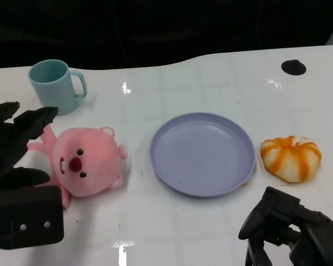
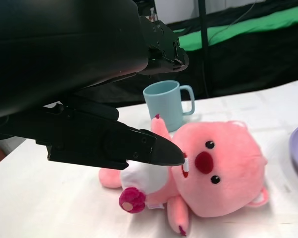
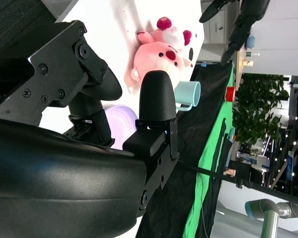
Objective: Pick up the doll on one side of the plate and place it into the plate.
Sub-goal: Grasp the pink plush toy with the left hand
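— Pink plush first: how many dolls?

— One doll (image 1: 82, 162), lying on the white table (image 1: 211, 221) to the left of the plate (image 1: 202, 153), apart from it, with bare table between. Its face turns up toward the head camera; the left wrist view shows a white belly patch and a dark pink pom near one foot.

— And the plates?

— One, lilac and round, with nothing in it but a dark speck or two. The doll is not in it.

— What else is on the table?

— One pale teal mug (image 1: 56, 85) behind the doll, handle toward the plate. One orange-and-white striped thing (image 1: 291, 158), pumpkin-shaped, just right of the plate. One black round spot (image 1: 293, 67) on the table's far right part.

— Two hands?

— Two. The left hand (image 1: 14, 160) sits just beside the doll on the side away from the plate, fingers spread and holding nothing; from the left wrist view a fingertip (image 2: 164, 151) reaches over the doll near its cheek, but I cannot tell whether it touches. The right hand (image 1: 288, 227) hangs near the table's front edge, in front of the striped thing, holding nothing; whether its fingers are spread or curled I cannot tell.

— Any brand, label or writing?

— None that I can read on the doll, the mug or the plate.
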